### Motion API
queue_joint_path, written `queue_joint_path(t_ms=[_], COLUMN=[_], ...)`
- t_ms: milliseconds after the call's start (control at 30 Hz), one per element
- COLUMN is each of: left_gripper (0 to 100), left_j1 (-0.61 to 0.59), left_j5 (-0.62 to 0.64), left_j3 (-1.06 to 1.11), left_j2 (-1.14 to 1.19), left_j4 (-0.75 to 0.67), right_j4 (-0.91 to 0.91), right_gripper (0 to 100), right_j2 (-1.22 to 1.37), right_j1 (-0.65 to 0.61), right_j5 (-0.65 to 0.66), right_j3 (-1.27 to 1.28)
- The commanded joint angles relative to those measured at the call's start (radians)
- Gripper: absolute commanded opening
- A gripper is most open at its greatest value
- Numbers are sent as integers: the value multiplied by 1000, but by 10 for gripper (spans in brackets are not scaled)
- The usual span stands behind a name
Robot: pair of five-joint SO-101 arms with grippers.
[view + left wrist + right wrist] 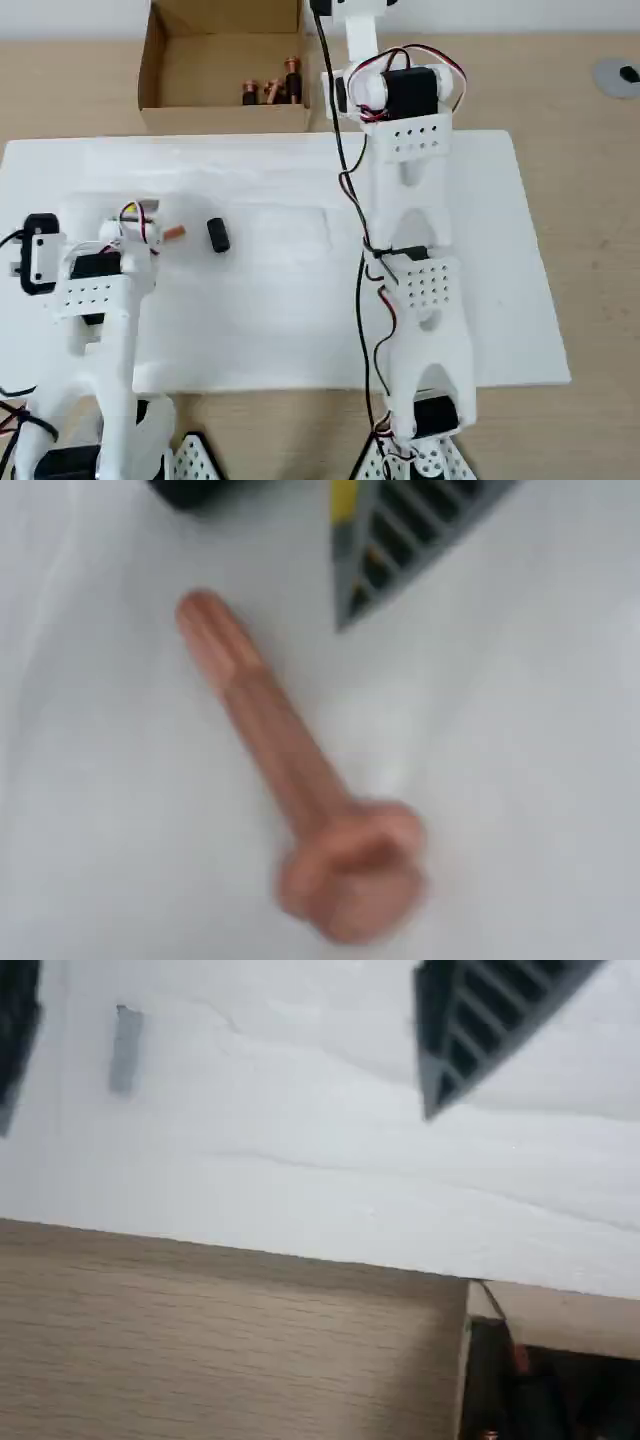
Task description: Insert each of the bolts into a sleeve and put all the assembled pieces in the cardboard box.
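One loose bolt [300,770] lies flat on the white sheet [300,320], approx 9 o'clock on it in high view. Black sleeve [218,235] is just beside it at its 3 o'clock, not touching. Left end effector [152,224] sits right at the bolt, jaws apart, nothing clamped; one finger [400,550] shows near the shank tip. Right end effector [225,1100] hangs at the sheet's 12 o'clock edge by the cardboard box [220,118], jaws wide apart, empty. Box is at 11 o'clock of the counter [580,180], w/ assembled pieces [270,90] inside. Handling, my guess: bolt is small, rigid metal, light, smooth & round, so prob rolls or slips. Grab mid-shank across the axis, leave tip free for the sleeve. Sleeve looks short, stiff, may roll too. Left wrist view gives bolt head & tapered tip close up, which high view doesn't. High view gives the bolt-sleeve gap and box contents.
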Motion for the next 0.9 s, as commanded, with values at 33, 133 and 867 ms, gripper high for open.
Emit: queue_joint_path(t_ms=[33,133,867], left_gripper=[279,279,220], left_j1=[-29,-31,-49], left_j5=[5,-2,-114], left_j3=[12,54,152], left_j2=[-18,-18,193], left_j4=[-14,-51,-434], right_j4=[15,15,15], right_gripper=[300,300,300], right_j2=[-87,-87,-87], right_j1=[16,18,21], right_j5=[8,8,6], right_j3=[-39,-39,-39])
